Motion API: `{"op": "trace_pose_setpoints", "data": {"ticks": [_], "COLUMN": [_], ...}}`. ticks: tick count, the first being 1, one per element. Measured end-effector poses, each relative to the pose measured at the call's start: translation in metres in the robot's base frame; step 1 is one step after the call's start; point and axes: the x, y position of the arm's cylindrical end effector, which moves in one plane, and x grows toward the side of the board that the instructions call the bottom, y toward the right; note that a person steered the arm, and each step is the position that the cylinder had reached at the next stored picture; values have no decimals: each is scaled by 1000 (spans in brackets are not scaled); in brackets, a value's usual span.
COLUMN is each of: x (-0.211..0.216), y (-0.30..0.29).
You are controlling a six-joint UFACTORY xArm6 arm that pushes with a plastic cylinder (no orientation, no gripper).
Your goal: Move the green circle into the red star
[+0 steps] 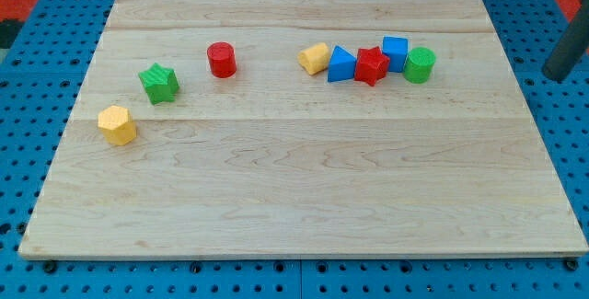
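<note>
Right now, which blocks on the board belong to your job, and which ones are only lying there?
For the job:
- green circle, at the right end of the cluster
- red star
- my tip: it does not show clearly

Only lying about:
- blue cube
- blue triangle
- yellow block
- red cylinder
- green star
- yellow hexagon

We find no text, label, brand, number or sign that can be read anywhere on the bench (304, 207) or the blocks.

The counter (304, 198) is showing pale wood grain; 2 yellow blocks (117, 124), 2 red, 2 green, 2 blue are sitting on it.
</note>
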Motion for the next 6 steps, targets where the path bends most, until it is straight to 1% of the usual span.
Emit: {"op": "trace_pose_setpoints", "data": {"ticks": [1, 2, 3, 4, 5, 6], "x": [-6, -44, -77, -70, -28, -5], "y": [0, -13, -40, -71, -108, -150]}}
